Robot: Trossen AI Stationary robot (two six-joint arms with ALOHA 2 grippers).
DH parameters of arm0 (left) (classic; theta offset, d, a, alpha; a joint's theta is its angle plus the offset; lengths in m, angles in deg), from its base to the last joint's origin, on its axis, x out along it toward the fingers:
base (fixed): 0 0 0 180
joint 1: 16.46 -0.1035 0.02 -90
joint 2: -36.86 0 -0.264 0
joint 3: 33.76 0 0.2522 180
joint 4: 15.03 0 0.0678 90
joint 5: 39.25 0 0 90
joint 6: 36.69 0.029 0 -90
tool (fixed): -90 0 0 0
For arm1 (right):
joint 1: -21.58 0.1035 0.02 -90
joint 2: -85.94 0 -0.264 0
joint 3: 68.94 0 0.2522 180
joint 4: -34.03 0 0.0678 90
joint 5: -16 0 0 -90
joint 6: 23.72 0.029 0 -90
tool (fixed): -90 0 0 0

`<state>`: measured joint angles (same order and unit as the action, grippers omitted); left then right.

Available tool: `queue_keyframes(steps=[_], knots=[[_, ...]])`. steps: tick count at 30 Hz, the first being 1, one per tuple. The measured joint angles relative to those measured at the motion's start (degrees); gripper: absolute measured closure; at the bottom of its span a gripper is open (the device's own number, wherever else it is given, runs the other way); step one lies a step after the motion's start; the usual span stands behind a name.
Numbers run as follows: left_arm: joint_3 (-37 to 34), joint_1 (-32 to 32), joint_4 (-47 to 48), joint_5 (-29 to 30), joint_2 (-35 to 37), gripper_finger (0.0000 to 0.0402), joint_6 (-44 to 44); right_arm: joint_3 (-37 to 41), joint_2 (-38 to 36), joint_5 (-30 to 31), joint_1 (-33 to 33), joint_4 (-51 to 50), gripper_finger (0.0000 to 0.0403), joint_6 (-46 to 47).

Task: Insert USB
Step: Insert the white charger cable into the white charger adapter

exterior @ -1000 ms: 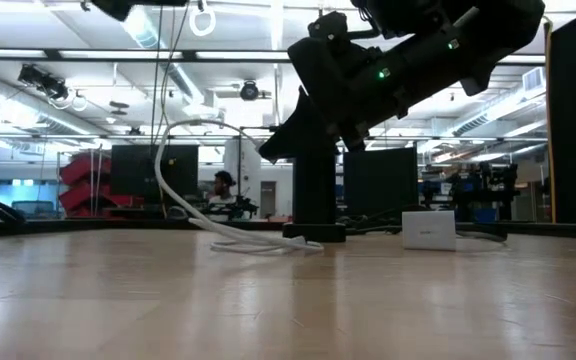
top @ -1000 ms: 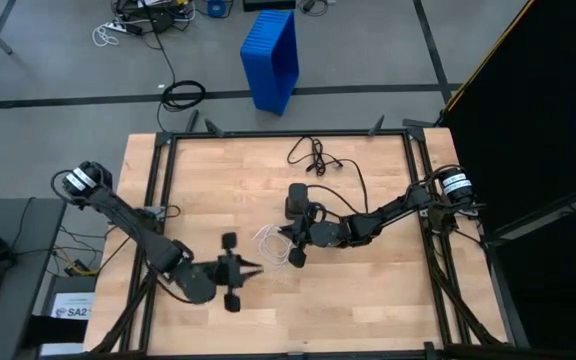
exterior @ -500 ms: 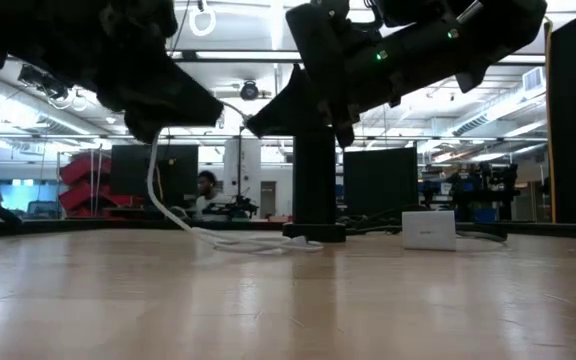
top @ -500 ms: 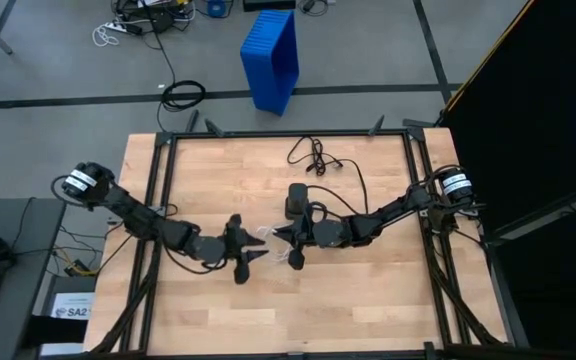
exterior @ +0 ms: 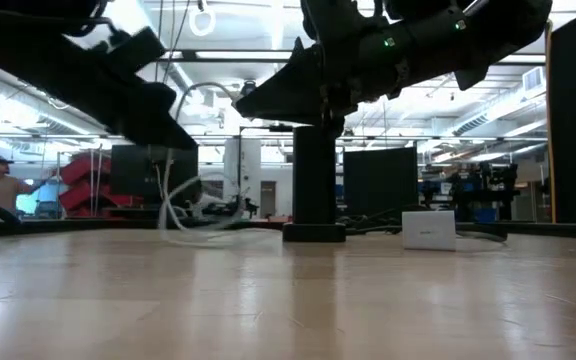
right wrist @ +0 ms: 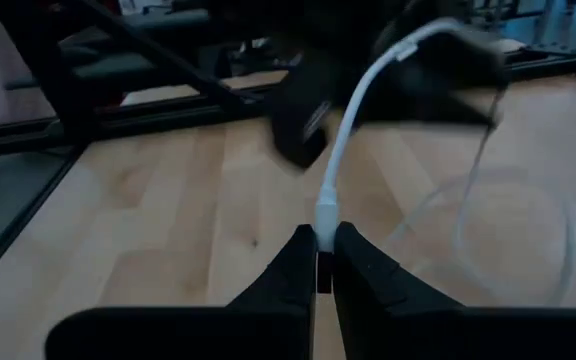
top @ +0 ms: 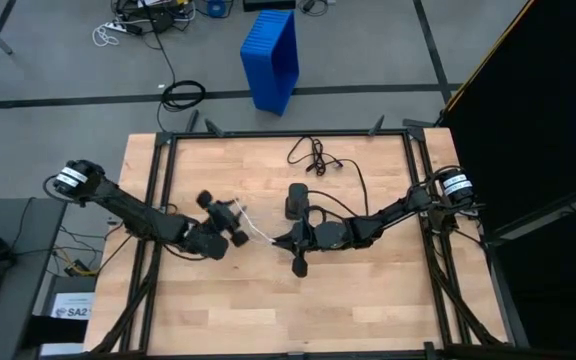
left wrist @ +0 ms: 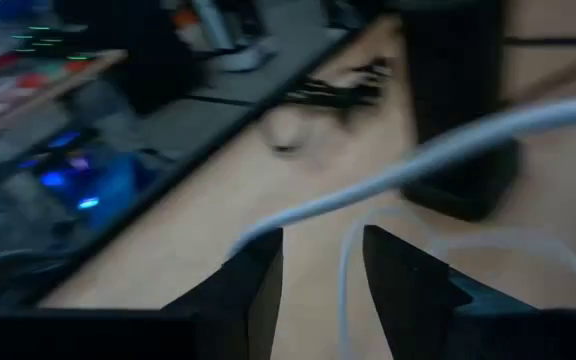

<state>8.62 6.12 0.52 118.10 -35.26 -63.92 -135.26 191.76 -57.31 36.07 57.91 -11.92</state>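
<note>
The USB is a thin white cable (right wrist: 353, 120). One small plug end sits in my right gripper (right wrist: 320, 262), which is shut on it, just near the black box (top: 296, 200). From there the cable arcs up (exterior: 200, 92) toward my left gripper (top: 232, 218). Its thin loose loops lie on the wood (right wrist: 513, 225). My left gripper (left wrist: 323, 270) is open, to the left of the right one. The cable (left wrist: 438, 150) crosses in front of its fingertips and a loop shows between them. In the high view a white stretch (top: 256, 232) runs between the two grippers. My right gripper pinches the white plug end (right wrist: 324, 222) of the USB cable between its two fingertips, with the fingers lying along the plug. The plug is lifted clear of the table and the cable rises from it in an arc. My left gripper: I cannot tell whether its fingers touch the cable.
The black box stands upright on the wood (exterior: 314, 185) with its thicker black cord (top: 313, 155) trailing toward the far edge. A small white block (exterior: 428, 230) sits on the table to the right in the low view. A blue bin (top: 271, 55) stands on the floor beyond. A person (exterior: 3, 185) shows far behind.
My left gripper has swung from the near left part of the table toward the far edge, up to the cable beside my right gripper, turning as it went. The cable's arc stands higher now and its hanging part has shifted left. My right gripper has tipped slightly.
</note>
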Motion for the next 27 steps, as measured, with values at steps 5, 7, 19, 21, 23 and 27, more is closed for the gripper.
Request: queue_keyframes(steps=[5, 7, 19, 21, 23, 27], knots=[[0.02, 2.84, 4.04, 5.6, 6.09, 0.0275, -2.51, 0.0, 0.0, 0.0, 0.04, -0.52, 0.0403, 0.0], [0.02, 3.79, 3.48, 3.99, 6.5, 0.0275, -0.96, 0.0, 0.0, 0.0, 0.04, -0.58, 0.0403, 0.02], [0.04, 3.68, -14.99, -25.29, -1.67, 0.0274, 5.77, 0.0, 0.0, 0.08, -0.89, -0.62, 0.0403, 0.96], [0.04, 2.97, -20.27, -28.39, -3.05, 0.027, 8.43, 0.0, 0.0, 0.01, -1.01, -0.87, 0.0403, 0.75], [0.09, 2.47, -24.34, -30.61, -4.14, 0.026, 10.49, 0.0, 0.0, 0.02, -1.05, -0.89, 0.0403, 0.73], [0.07, 1.22, -27.11, -31.34, -5.3, 0.0231, 12.11, 0.0, 0.0, -0.2, -1.1, -0.89, 0.0403, 0.65]])
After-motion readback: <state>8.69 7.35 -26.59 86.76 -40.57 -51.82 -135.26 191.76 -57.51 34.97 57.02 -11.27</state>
